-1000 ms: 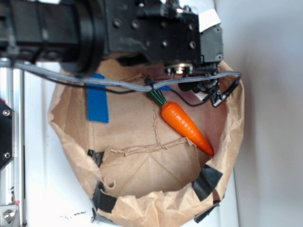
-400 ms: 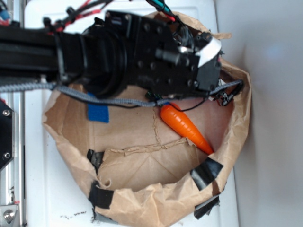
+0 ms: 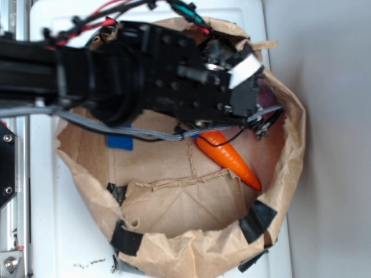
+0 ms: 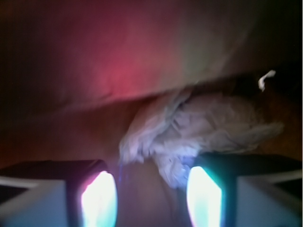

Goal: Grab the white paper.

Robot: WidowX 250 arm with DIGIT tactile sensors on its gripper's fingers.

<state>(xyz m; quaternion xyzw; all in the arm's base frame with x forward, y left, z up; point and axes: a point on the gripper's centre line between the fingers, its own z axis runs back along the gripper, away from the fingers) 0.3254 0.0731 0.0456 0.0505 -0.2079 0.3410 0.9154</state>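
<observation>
The arm (image 3: pixel 145 69) reached into the brown bag (image 3: pixel 174 255) on the white desk (image 3: pixel 64 243), covering the bag's upper half in the exterior view. The paper (image 4: pixel 199 127) could not be seen there; only the wrist view showed it, a crumpled greyish-white ball lying against the bag's wall, just ahead of the hand (image 4: pixel 151 198) and off to the right of the gap's centre. The carrot (image 3: pixel 229 159) lay on the bag's floor, just below the wrist, with a cable crossing over its thick end.

The step in hand looked like the final approach. To do it well, the hand needed to shift a little toward the side where the ball sat, so the ball's bulk lay between the fingers rather than over one of them, then push forward until the ball was well inside the gap before closing. Closing too early would likely pinch only a loose fold, and the bag's wall behind the ball could get caught if the hand pushed too far. The carrot was near enough to be nudged.

The hand was released, its fingers (image 4: pixel 203 194) standing well apart and holding nothing. The ball's lower fold seemed to overlap the right finger's tip, though the blur made contact impossible to confirm.
</observation>
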